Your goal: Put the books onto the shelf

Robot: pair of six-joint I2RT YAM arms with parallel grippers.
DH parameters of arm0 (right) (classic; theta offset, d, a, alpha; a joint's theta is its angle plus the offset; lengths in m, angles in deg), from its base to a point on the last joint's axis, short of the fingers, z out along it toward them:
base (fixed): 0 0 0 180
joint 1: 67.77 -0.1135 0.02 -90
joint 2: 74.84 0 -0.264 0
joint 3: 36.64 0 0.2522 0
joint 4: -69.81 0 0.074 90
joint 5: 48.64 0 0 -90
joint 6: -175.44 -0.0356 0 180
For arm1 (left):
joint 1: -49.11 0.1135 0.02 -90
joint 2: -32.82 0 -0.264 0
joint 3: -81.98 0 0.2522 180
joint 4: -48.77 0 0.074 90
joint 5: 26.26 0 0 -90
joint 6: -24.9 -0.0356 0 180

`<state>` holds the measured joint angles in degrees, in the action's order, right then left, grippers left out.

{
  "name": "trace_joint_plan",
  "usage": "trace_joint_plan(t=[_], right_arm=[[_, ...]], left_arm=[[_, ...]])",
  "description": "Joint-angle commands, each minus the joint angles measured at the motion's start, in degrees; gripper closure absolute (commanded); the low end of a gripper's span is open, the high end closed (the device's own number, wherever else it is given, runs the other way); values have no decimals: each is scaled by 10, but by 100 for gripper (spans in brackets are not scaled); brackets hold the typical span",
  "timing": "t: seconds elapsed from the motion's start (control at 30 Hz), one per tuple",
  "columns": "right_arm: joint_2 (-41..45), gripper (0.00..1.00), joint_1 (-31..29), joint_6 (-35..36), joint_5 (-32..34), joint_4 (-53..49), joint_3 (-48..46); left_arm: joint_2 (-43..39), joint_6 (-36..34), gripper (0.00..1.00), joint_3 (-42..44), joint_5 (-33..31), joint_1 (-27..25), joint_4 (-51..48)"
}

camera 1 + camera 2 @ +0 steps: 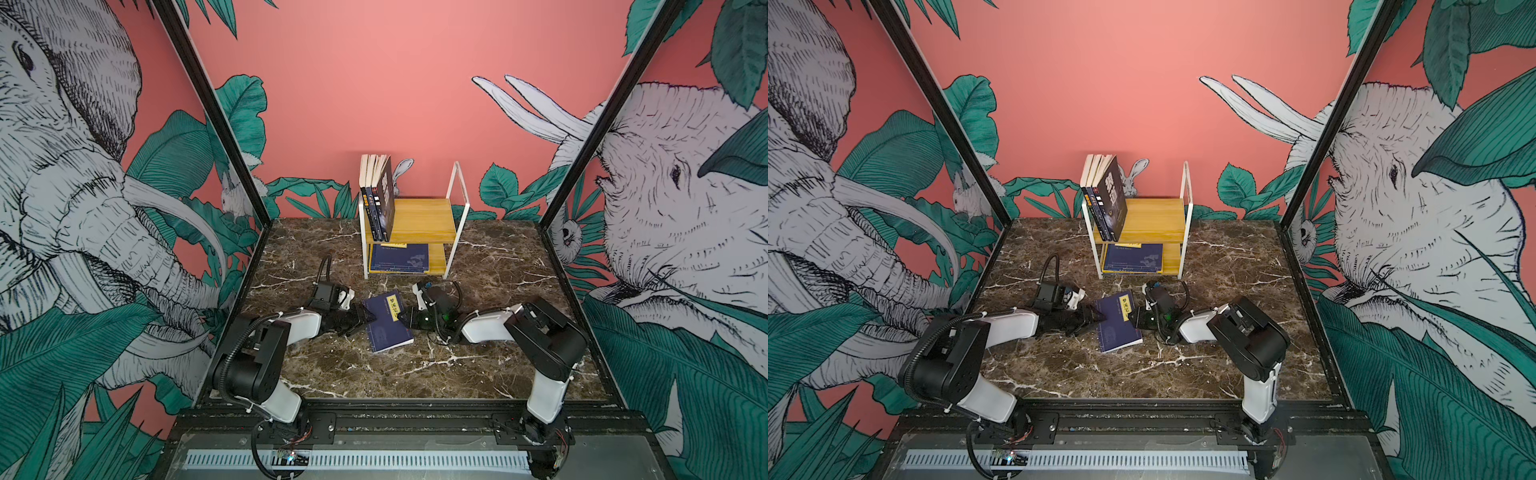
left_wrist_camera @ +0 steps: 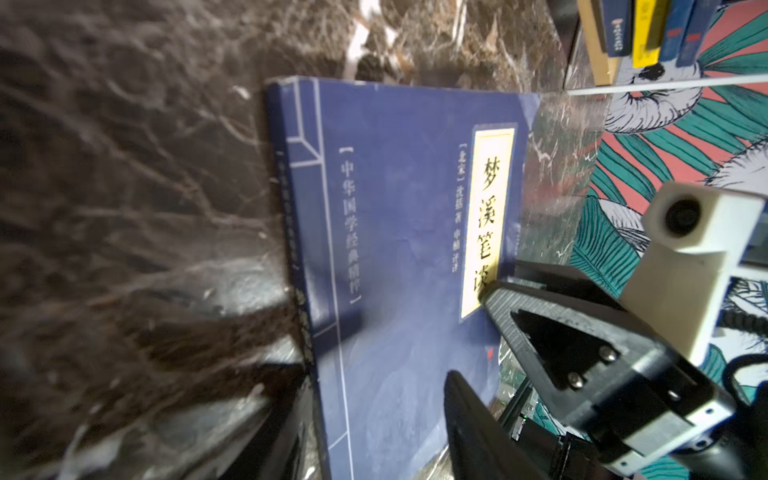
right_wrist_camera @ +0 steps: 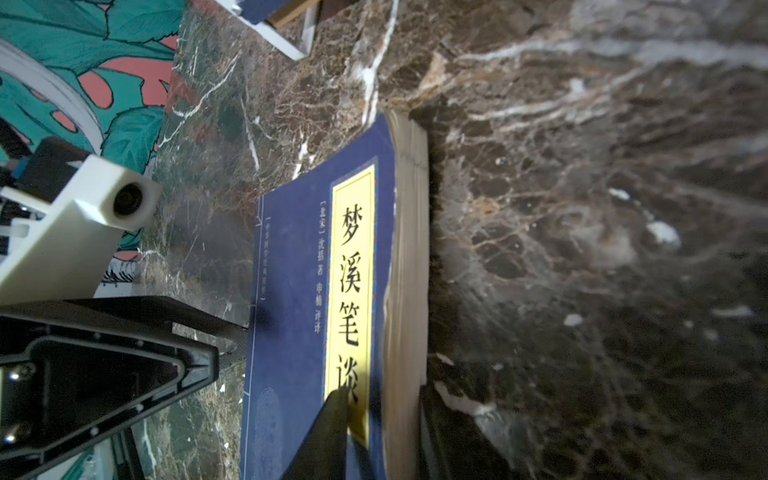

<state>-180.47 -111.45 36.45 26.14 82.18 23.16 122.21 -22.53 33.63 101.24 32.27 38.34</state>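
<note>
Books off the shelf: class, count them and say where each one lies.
1. The navy book lies on the marble table, between the left gripper and right gripper, before the shelf. Others may be hidden.

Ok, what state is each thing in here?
Navy paperback with yellow label, lying on the marble table between both grippers.
Left gripper, open at its spine edge.
Right gripper, finger on cover, grip unclear.
Yellowish wooden two-tier shelf, upright.
Upper-tier books, standing, leaning.
Lower-tier navy book, lying flat.
</note>
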Motion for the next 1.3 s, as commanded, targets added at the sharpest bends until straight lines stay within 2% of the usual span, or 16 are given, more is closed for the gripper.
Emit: trace_joint_plan(t=[0.0,0.1,0.23,0.4,0.5,0.63,0.87,1.03,1.13,1.27], right_arm=[[20,81,-11,-8,-32,12,9],[45,100,-12,6,-36,5,6],[92,100,-11,27,-28,-27,5],[162,100,-6,35,-29,-51,7],[197,100,-2,34,-37,-67,14],[244,100,11,36,-62,-107,29],[293,100,31,40,-128,-136,47],[288,100,37,26,-171,-122,54],[289,100,39,22,-183,-124,60],[287,100,39,21,-191,-113,56]], left_arm=[[0,21,49,-5,33,-4,26],[-3,17,50,-5,35,-3,28],[-23,-5,46,-7,26,-1,2],[-62,-15,25,4,20,8,6],[-79,-14,15,7,38,21,24],[-112,-2,9,22,80,43,96],[-184,-6,15,-4,182,65,175],[-173,-20,19,-25,189,73,147],[-153,-4,28,-33,190,74,141],[-157,11,51,-48,201,73,144]])
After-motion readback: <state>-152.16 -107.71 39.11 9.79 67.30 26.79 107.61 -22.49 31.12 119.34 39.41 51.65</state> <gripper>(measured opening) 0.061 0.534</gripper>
